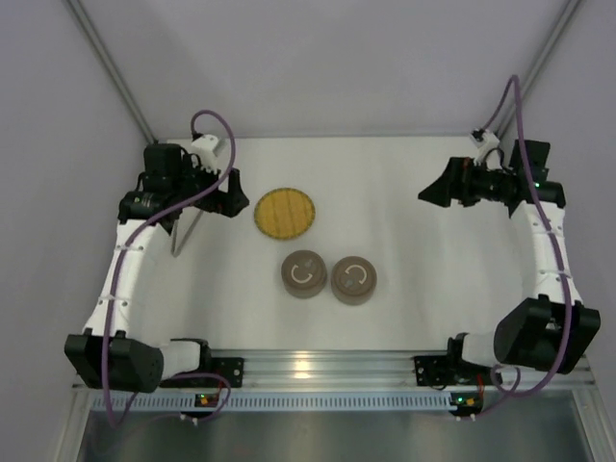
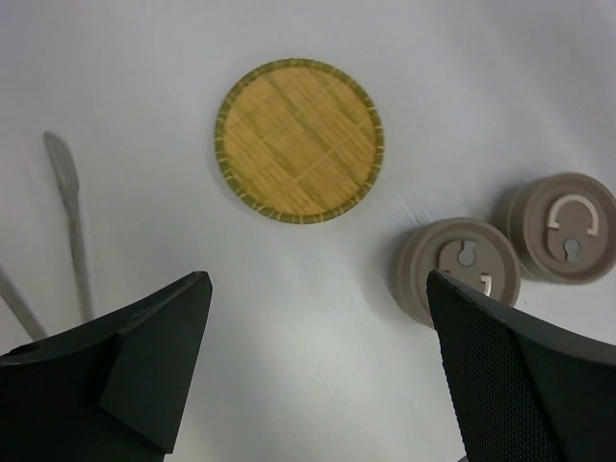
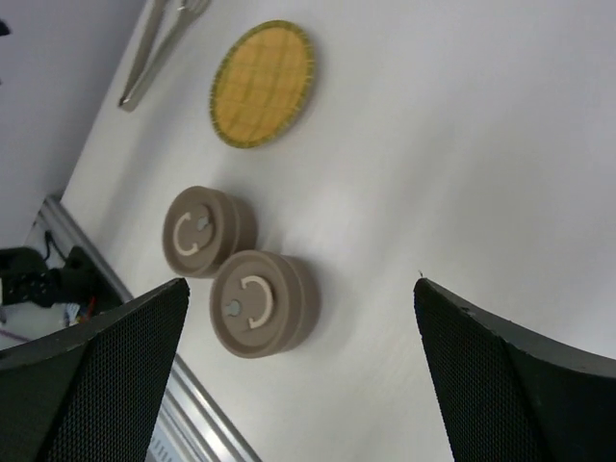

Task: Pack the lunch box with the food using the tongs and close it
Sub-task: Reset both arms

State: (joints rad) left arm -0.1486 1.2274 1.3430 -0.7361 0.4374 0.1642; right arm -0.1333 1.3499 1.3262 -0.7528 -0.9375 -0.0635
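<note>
The lunch box shows as two round taupe containers [image 1: 303,273] [image 1: 354,280] side by side at the table's middle, each with its lid on. No food shows in any view. The tongs [image 1: 181,236] lie flat on the table at the left, also in the left wrist view [image 2: 69,221] and the right wrist view [image 3: 159,43]. My left gripper [image 1: 226,197] hovers open just right of them, empty [image 2: 318,281]. At the far right, my right gripper [image 1: 433,192] is open and empty [image 3: 300,284], facing the containers [image 3: 260,303].
A round yellow woven plate [image 1: 285,213] lies bare behind the containers, also seen in the left wrist view [image 2: 298,140]. Grey walls enclose the table on three sides. An aluminium rail [image 1: 318,366] runs along the near edge.
</note>
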